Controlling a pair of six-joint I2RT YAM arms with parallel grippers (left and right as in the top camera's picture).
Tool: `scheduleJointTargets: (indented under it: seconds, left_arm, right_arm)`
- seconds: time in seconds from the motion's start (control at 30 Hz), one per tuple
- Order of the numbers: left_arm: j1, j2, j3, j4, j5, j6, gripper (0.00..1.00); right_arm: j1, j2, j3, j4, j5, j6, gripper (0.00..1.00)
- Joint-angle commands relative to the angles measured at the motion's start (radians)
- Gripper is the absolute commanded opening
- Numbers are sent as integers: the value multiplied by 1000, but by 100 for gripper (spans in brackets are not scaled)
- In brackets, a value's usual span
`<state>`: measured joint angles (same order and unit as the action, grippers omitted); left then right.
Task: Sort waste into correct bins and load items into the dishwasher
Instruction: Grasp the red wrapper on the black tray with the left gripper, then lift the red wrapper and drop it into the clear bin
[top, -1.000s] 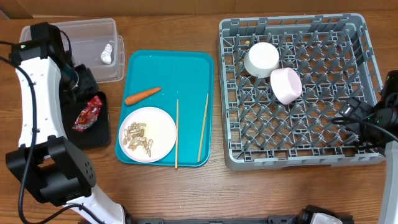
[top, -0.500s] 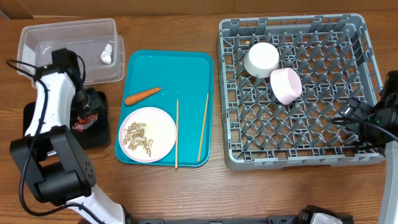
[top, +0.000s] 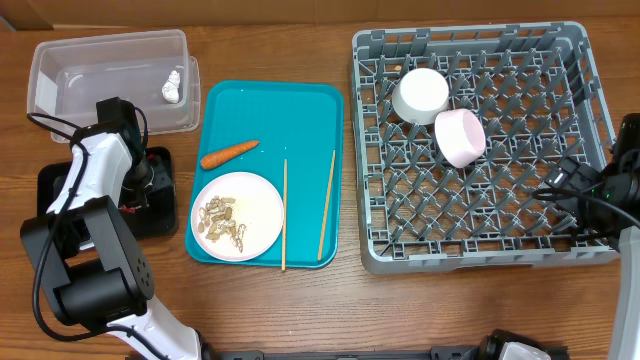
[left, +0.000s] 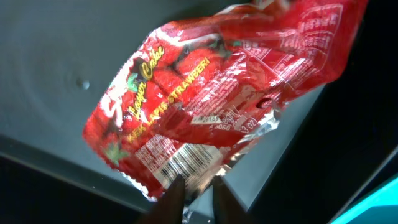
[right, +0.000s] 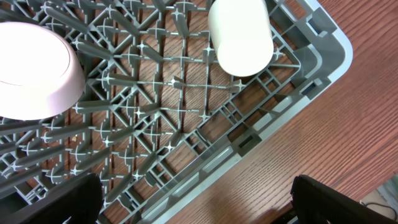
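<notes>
My left gripper (left: 198, 186) is down in the black tray (top: 60, 190), its jaws shut on the foil edge of the shiny red wrapper (left: 211, 93). A crumpled white wrapper (top: 174, 87) lies in the clear tub (top: 100, 75). On the teal tray (top: 290, 110) lie a carrot (top: 229, 153), a white plate (top: 262, 205) with nut-shell scraps (top: 222, 218), and two chopsticks (top: 284, 215) (top: 327, 205). The grey dish rack (top: 470, 262) holds a white cup (top: 420, 94) and a bowl (top: 460, 137). My right gripper (right: 196, 199) hangs open and empty over the rack's front right corner.
The clear tub stands just behind the black tray, and the teal tray is close on its right. Bare wooden table runs along the front edge and between the teal tray and the rack (right: 261, 134).
My left arm has swung down onto the black tray, and its jaws have closed on the red wrapper. The right arm has not moved.
</notes>
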<state>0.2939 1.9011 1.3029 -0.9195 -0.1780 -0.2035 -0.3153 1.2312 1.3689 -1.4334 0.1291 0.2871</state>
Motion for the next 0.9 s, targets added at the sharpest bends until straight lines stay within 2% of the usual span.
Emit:
scheduleJointTargets:
  seconds: [0.0,0.17,0.3,0.5,0.63,0.73,0.87]
  left_arm:
    - [-6,3,-7,1,-17,-6,4]
    - [-6,2,1,-6,-12,-6,4]
    - [-6,-2,72,-76,21,-6,4]
    - [-7,-5,315,-244,84,-6,4]
    - [-7,-5,483,-296,101,-6,4]
    - [-7,-5,569,-277,126,-6,4]
    - [-12,-5,600,-134,193,-6,4]
  right_arm:
    - [-5,-12,18,2,-3,1,100]
    - [-5,-12,18,2,-3,1,100]
    - [-5,-12,18,2,-3,1,100]
    - [-5,-12,18,2,-3,1,100]
    - [-5,-12,18,2,-3,1,100]
    - [-5,-12,18,2,-3,1,100]
    - [-5,-12,18,2,-3,1,100]
